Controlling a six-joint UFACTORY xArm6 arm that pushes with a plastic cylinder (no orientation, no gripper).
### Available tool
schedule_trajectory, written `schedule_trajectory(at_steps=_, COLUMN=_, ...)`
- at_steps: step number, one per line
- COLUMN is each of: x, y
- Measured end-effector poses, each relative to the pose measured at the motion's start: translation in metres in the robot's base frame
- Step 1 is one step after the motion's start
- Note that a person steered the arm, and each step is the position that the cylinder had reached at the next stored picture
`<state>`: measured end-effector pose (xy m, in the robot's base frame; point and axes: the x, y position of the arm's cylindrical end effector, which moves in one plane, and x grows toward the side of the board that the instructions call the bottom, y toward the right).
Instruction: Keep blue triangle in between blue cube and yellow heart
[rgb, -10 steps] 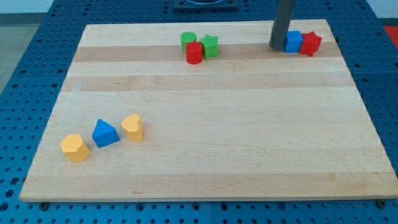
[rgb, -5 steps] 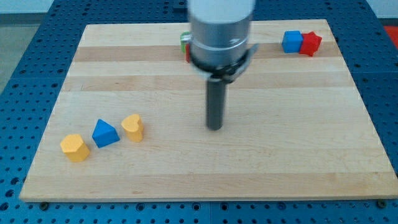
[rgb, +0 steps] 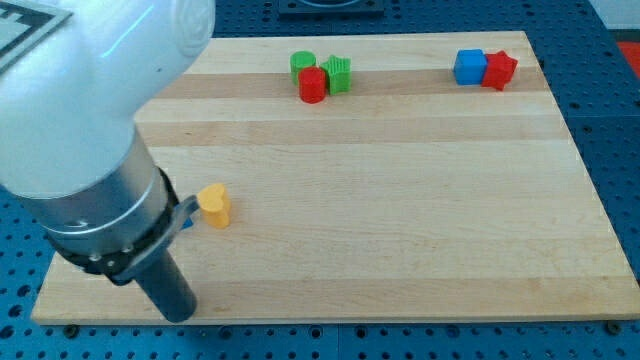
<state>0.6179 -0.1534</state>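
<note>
Wooden board (rgb: 400, 200) is carrying one blue cube (rgb: 469, 67), one yellow heart (rgb: 213, 204), two reds, two greens; my tip (rgb: 180, 316) is sitting at seven o'clock, gripping nothing.

No words, numbers, labels or brand marks can be read on anything here. Well above my tip (rgb: 178, 316), at the view's top left corner, the white arm housing (rgb: 90, 70) carries part of a black-and-white square pattern (rgb: 28, 12), but it is cut off by the frame and holds no legible characters.
</note>
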Motion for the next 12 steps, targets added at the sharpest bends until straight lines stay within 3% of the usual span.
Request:
schedule_trajectory(at_steps=3, x=-0.027, y=-0.041)
schedule_trajectory(at_steps=5, x=-0.008, y=-0.123)
schedule_trajectory(at_steps=6, x=-0.014, y=-0.124)
schedule_trajectory(at_steps=7, x=-0.102, y=-0.116)
schedule_trajectory(at_steps=8, x=-0.117, y=-0.111)
schedule_trajectory(at_steps=12, x=-0.099, y=-0.124)
